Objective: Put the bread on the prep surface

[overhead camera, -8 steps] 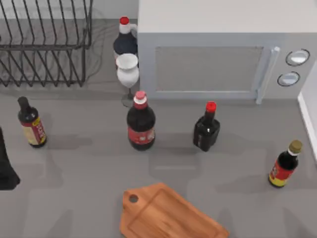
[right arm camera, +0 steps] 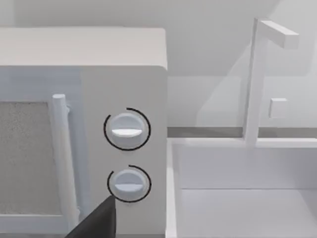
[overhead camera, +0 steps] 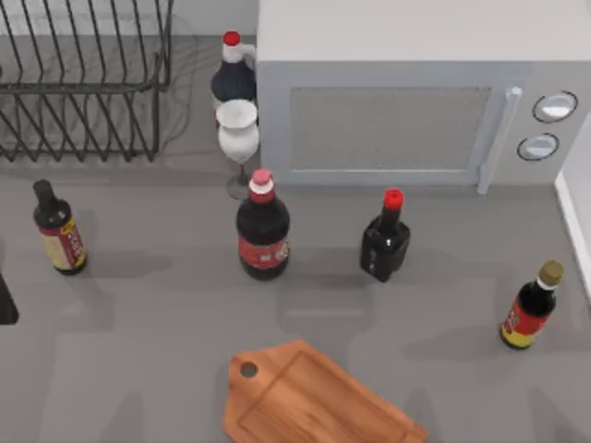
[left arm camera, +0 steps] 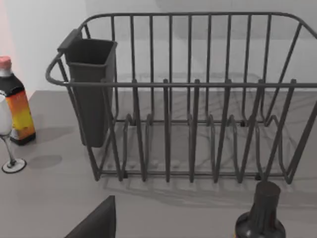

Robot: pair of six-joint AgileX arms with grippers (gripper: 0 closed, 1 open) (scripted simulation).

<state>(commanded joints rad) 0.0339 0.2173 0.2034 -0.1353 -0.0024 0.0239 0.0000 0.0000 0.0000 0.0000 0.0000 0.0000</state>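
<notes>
A: Where's the prep surface [overhead camera: 319, 399] rn?

B: Front centre of the gray table [overhead camera: 166, 332] in the top view, lying flat at an angle, handle tab w/ the round hole toward the left, far corner cut by the picture's lower edge. Nothing rests on it. No bread to be seen on the table or the board.

A: Arms?

B: The left arm [overhead camera: 5, 300] is a dark sliver at the left edge of the top view, near the small bottle w/ the dark cap [overhead camera: 58, 231]. A dark finger [left arm camera: 96, 223] pokes into the left wrist view; whether that claw is wide or narrow, I cannot tell. Same for the right claw: one dark finger [right arm camera: 96, 220] in the right wrist view, so can't tell either.

A: What do the wrist cams face?

B: Left one faces the wire dish rack [left arm camera: 188, 94] w/ its dark utensil cup [left arm camera: 91, 84] (rack is at the back left of the table). Right one faces the white microwave [right arm camera: 79, 124], its two dials and door handle, plus a white sink [right arm camera: 237, 188] w/ a faucet [right arm camera: 260, 74] beside it.

A: Rest of the table?

B: A wine glass [overhead camera: 238, 138] just left of the microwave's front, a red-capped jug [overhead camera: 233, 74] behind it. Mid-table: a big dark bottle w/ red label [overhead camera: 262, 231], a squarish black bottle w/ red cap [overhead camera: 384, 240]. Far right: a small bottle w/ a tan cap [overhead camera: 532, 309].
</notes>
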